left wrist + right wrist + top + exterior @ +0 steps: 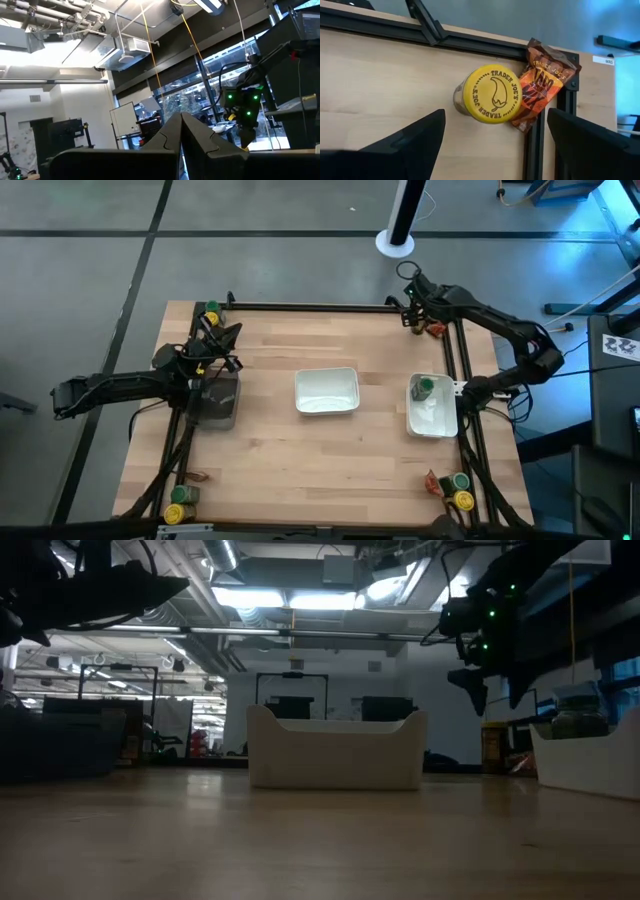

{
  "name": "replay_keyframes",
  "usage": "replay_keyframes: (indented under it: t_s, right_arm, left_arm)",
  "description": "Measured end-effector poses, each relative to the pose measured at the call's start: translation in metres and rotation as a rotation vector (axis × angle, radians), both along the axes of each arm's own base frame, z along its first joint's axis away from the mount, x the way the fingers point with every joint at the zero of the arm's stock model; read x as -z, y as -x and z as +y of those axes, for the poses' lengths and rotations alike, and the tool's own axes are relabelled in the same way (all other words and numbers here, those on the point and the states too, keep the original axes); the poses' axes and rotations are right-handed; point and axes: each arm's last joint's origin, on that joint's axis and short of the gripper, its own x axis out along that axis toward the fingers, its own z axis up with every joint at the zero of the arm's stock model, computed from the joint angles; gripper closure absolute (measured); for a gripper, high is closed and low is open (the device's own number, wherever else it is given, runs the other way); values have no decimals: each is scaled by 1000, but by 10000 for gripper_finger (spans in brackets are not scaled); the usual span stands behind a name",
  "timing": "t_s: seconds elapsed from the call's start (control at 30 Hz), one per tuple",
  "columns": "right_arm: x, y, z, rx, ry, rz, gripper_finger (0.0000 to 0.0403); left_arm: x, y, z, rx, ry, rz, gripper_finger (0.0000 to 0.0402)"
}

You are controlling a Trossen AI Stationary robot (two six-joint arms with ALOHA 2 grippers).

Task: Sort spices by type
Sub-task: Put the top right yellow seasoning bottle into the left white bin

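Right claw [492, 142] spread wide, hovering over the yellow-lid jar [490, 94] at the bench's far right corner, packet [540, 82] touching its side. Best move, I think: drop straight, straddle the lid, miss the packet. Jar upright, axis vertical, lid up. Left claw [181, 131] pressed together, raised over the left side.

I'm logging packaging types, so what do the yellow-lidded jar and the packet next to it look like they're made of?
The yellow-lidded jar: lid looks like matte moulded plastic with a printed logo; body seems clear, glass or plastic, can't tell. The packet: glossy crinkled film, probably plastic or foil, printed.
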Motion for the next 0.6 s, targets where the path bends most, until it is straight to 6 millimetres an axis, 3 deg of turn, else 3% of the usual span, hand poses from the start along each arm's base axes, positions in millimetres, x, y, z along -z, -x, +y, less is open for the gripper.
replay_keyframes:
  t_s: [0.3, 0.6]
  right_arm:
    - [13, 5, -15, 32, -44, 15, 55]
    - [14, -4, -22, -9, -14, -81, 55]
  left_arm:
    - [0, 0, 0, 0, 0, 0, 400]
    - [0, 0, 0, 0, -1, 0, 400]
